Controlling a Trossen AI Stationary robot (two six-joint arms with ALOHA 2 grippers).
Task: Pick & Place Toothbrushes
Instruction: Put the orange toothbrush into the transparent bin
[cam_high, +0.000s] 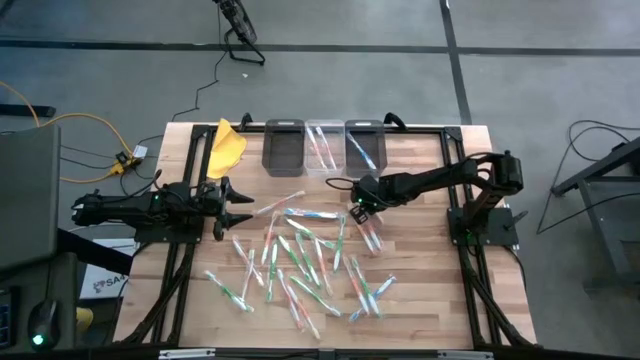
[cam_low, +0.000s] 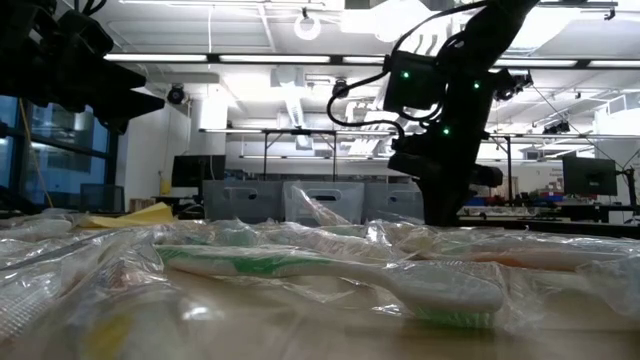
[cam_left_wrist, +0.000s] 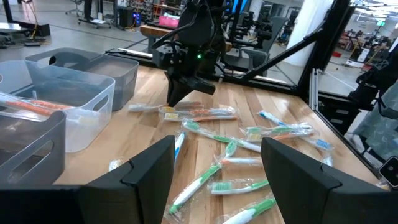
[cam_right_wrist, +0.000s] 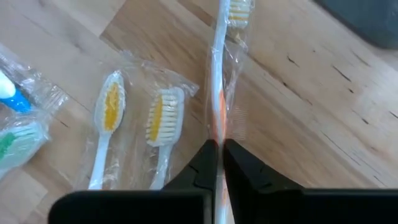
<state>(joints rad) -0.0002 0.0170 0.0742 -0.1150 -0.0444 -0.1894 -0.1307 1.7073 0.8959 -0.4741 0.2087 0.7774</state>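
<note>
Several wrapped toothbrushes (cam_high: 300, 262), white with green, blue or orange, lie scattered over the middle of the wooden table. My right gripper (cam_right_wrist: 219, 147) is down at the heap's far right part (cam_high: 359, 212), shut on a white and orange toothbrush (cam_right_wrist: 219, 93) in clear wrap. That brush's bristle head (cam_right_wrist: 236, 9) points away from the fingers. My left gripper (cam_high: 236, 205) waits open at the table's left side, level and above the table, with nothing between its fingers (cam_left_wrist: 152, 171). My right gripper pinches the orange-marked middle of the toothbrush's handle (cam_right_wrist: 217, 127), wrap and all, between its two fingertips. The fingers come from above, steeply slanted down, and the handle runs straight on between them. The brush lies flat on the table.
Three small bins (cam_high: 283, 147) (cam_high: 322, 147) (cam_high: 365, 145) stand in a row at the far edge, two of them with brushes inside. A yellow cloth (cam_high: 227, 148) lies at the far left. Two more orange brushes (cam_right_wrist: 163, 115) lie next to the held one.
</note>
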